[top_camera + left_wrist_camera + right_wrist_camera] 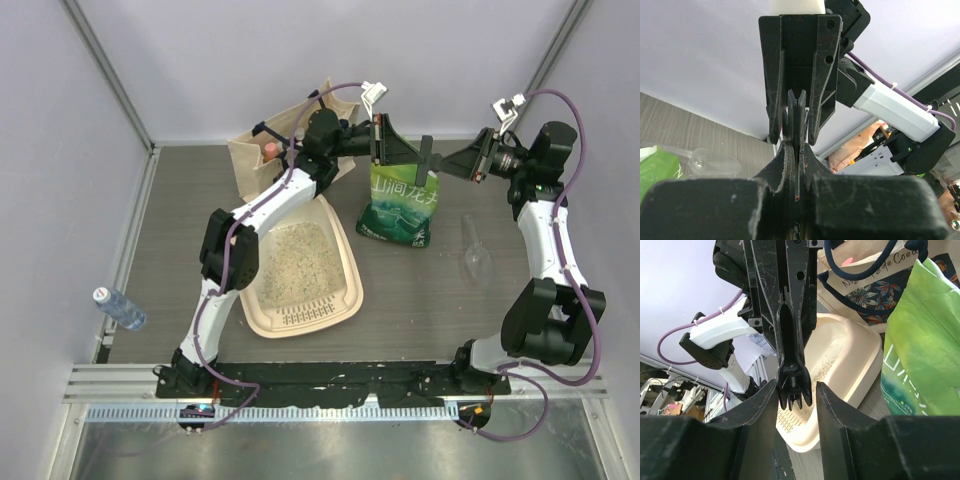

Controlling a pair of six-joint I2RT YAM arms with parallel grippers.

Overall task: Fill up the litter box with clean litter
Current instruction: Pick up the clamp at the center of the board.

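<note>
From above, my left pincer and right pincer are meeting tip to tip in the upper middle, over the green bag. The litter box, centre-left, is holding the clean litter. Left wrist view: my fingers are pressing together. Right wrist view: my fingers are standing apart, flanking the black clip in my left pincer.

Green bag with white characters upright mid-surface, canvas tote behind-left, clear scoop right, bottle standing far left
</note>
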